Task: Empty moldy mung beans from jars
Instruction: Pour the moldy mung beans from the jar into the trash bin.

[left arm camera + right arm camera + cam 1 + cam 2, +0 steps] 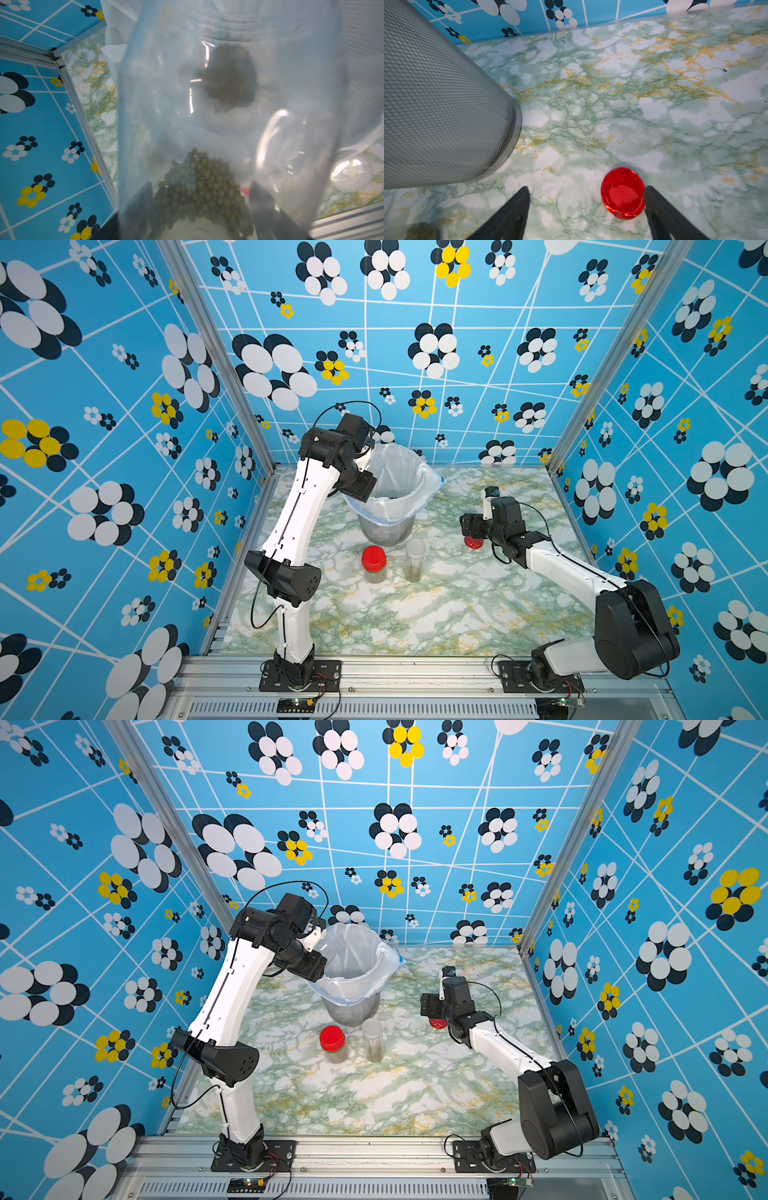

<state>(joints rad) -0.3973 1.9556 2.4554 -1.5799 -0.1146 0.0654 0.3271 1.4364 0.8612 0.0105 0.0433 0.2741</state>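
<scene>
On a green marble-patterned table [436, 614] stands a grey mesh bin [386, 531] lined with a white bag [399, 472]. The left gripper [200, 185] is at the bin's rim, its dark fingers [143, 199] clamped on either side of a clear jar [166, 104]. The jar's far end points into the bag. A clump of olive-green mung beans [203, 203] sits in the jar at the end nearest the fingers. Seen through the jar's wall, a darker heap of beans [230, 76] lies at the bottom of the bag. In front of the bin, in both top views, two more jars stand upright just beside each other. One is a short red-lidded jar [374, 564] with beans filling its lower part. The other is a tall clear-lidded jar [414, 560] with a shallow bean layer at its base. To the right, the right gripper [587, 187] hangs low over the table with its fingers spread wide. A loose red lid [623, 193] lies flat on the table between them, close to one finger and not gripped.
</scene>
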